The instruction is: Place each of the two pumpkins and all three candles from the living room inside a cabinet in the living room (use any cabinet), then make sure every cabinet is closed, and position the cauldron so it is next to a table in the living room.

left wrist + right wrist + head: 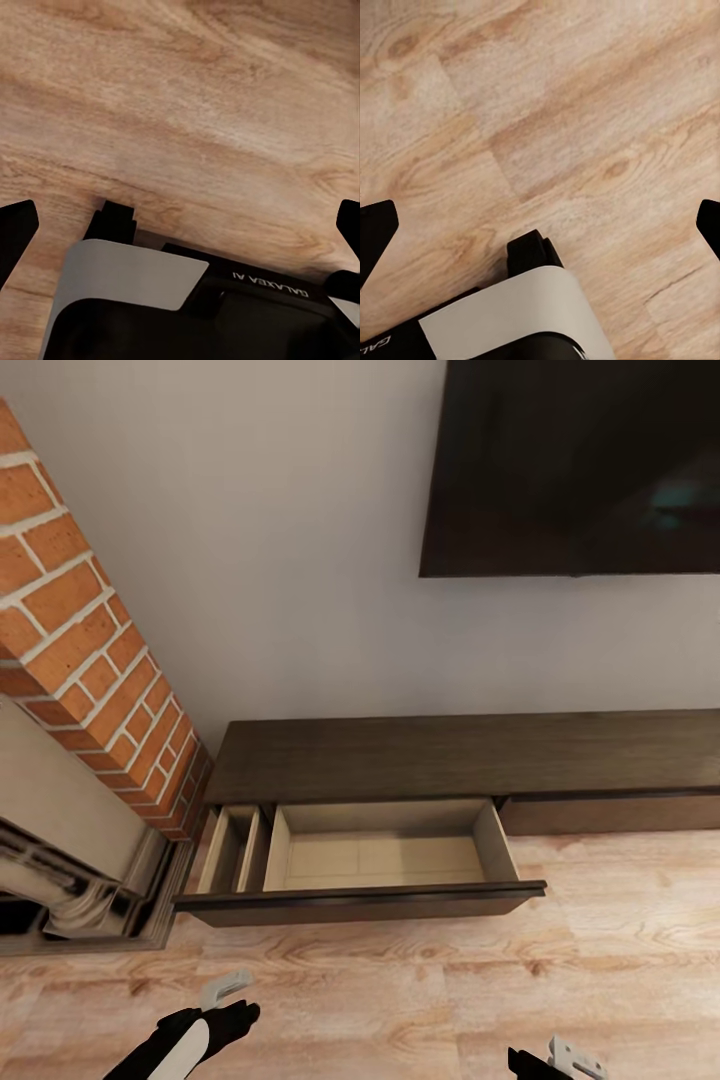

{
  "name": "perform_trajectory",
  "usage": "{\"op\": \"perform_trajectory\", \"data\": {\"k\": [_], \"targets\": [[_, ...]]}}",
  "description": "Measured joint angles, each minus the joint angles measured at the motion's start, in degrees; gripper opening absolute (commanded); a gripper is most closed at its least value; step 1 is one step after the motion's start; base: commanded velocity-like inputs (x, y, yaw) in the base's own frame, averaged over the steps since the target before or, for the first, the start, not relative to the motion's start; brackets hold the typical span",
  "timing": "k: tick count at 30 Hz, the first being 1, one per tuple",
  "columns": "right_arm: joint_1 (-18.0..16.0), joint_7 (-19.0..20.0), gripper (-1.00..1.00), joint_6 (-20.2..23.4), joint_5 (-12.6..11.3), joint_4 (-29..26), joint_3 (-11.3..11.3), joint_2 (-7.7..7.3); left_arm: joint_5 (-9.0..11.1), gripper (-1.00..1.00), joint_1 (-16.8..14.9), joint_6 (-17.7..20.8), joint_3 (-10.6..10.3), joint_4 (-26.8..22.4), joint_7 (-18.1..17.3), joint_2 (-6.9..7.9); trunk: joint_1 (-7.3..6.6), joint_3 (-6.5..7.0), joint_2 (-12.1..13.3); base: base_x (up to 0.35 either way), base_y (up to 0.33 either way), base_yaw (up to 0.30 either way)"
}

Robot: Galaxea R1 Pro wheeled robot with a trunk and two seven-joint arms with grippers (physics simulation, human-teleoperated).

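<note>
The cabinet (400, 755) is showing dark-brown matt wood with fine grain, its open drawer (385, 857) lined in smooth pale board. The floor (600, 980) under both grippers is looking like light, knotty wood planks with a soft sheen. The chimney (80, 650) is showing rough red brick; the screen (580, 460) is gleaming glossy black.

Long low dark-brown wood cabinet (470, 755) cut off at right edge. Black wall-mounted screen (580, 460) cropped top and right. Red brick fireplace column (80, 640) cropped left.
</note>
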Motion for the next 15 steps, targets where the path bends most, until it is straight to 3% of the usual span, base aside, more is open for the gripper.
{"op": "perform_trajectory", "data": {"k": [8,15], "targets": [[0.0,0.0,1.0,0.0,0.0,0.0,0.0,0.02,0.0,1.0,0.0,0.0,0.0,0.0,0.0,0.0,0.0,0.77,0.0,-0.014,0.0,0.0],[0.0,0.0,1.0,-0.6,0.1,0.0,0.0,0.08,0.0,1.0,0.0,0.0,0.0,0.0,0.0,-0.13,0.02,1.43,0.0,-0.14,0.0,0.0]]}}
